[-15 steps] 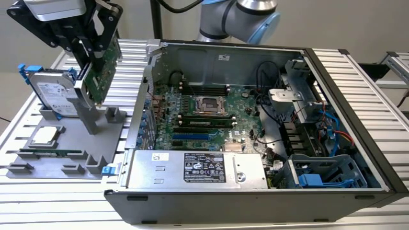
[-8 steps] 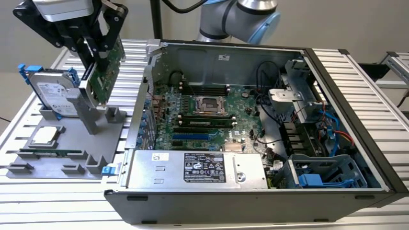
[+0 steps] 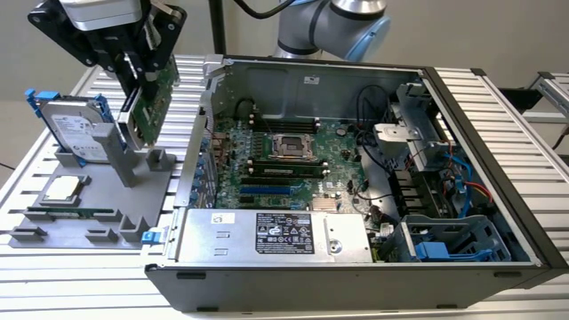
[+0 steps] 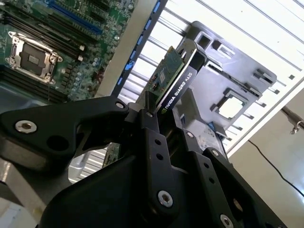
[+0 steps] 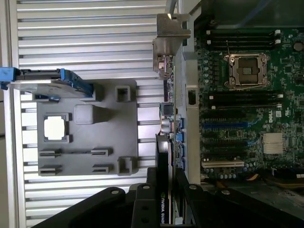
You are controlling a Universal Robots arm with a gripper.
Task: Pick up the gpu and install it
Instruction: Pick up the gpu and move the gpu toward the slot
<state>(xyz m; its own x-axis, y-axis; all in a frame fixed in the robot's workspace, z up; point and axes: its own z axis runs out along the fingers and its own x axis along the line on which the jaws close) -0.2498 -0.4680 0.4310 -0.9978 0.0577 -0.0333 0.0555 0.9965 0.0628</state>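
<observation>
- Black gripper (image 4: 167,118) fills the near ground in both wrist views, its two fingers (image 4: 153,124) pressed closed against the faces of the gpu (image 4: 176,78), which stands edge-on between them.
- Exterior view: gripper (image 3: 142,70) carries the gpu (image 3: 153,107) tilted, green board face toward the case, above the grey fixture tray (image 3: 133,197).
- Card's lower end is near the tray's upright posts; contact cannot be told.
- First wrist view: gpu (image 5: 163,156) is seen along its edge, its silver end bracket (image 5: 171,35) at the far end, between the tray (image 5: 128,142) and the wall of the open computer case (image 3: 356,280). The card is outside the case.
- On the tray: hard drive (image 3: 76,130) with blue rails standing upright, a processor chip (image 3: 62,189) lying flat, a memory stick (image 3: 71,213) in a slot.
- Inside the case: motherboard (image 3: 284,167) with bare processor socket (image 3: 289,143); power supply (image 3: 276,233) along the near wall.
- Tray and case rest on a slatted metal table (image 3: 80,293).
</observation>
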